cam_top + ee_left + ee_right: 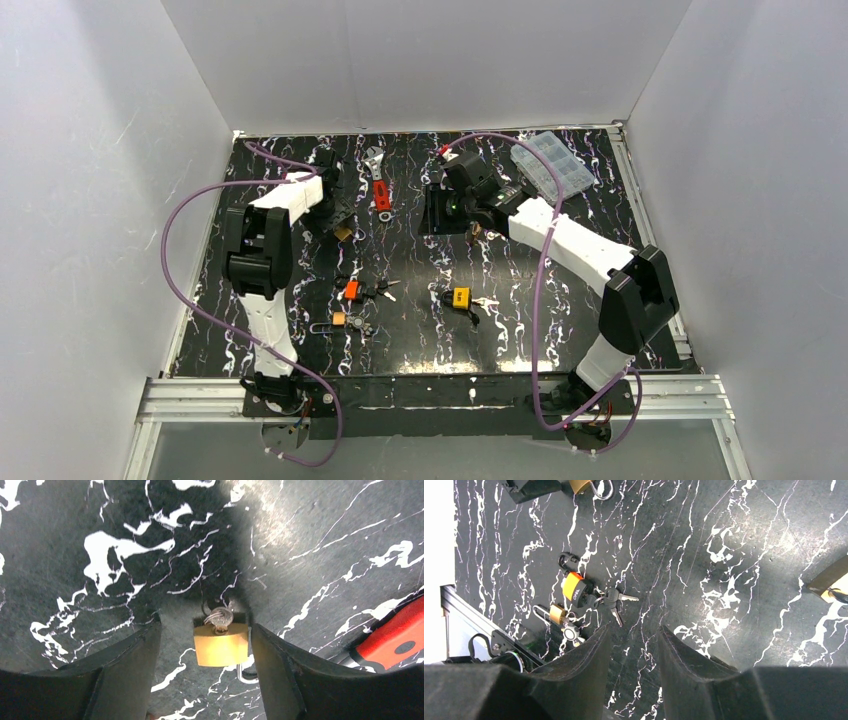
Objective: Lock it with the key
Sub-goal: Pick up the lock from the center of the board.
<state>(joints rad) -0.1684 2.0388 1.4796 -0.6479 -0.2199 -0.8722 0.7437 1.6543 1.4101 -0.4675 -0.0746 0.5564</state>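
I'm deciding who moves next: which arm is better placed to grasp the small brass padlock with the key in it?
Left. The left gripper straddles the small brass padlock with its silver key, one finger each side. The right gripper hangs empty, well away.

A black, white-veined surface [560, 330] carries a red-handled wrench [381, 190] and a clear compartment box [552, 165] at the back. A brass padlock [220, 642] lies keyed near the wrench. Nearer lie an orange padlock [352, 290] with keys, a small brass padlock [339, 319], a yellow padlock [461, 297], and possibly another lock [476, 233].
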